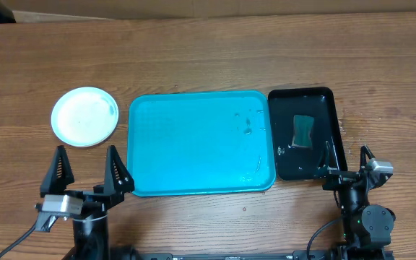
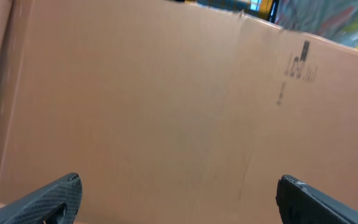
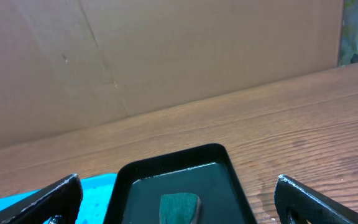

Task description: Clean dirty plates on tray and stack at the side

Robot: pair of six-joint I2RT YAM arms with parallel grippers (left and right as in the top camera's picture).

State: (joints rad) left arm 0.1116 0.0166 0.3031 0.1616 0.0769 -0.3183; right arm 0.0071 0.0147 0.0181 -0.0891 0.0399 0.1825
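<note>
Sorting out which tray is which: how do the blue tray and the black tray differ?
The blue tray is larger than the black tray. The blue tray holds only a few water drops; the black tray holds a green sponge. Both are rectangular with rounded corners and raised rims.

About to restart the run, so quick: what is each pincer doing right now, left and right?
The left pincer is open, holding nothing.
The right pincer is open, holding nothing.
</note>
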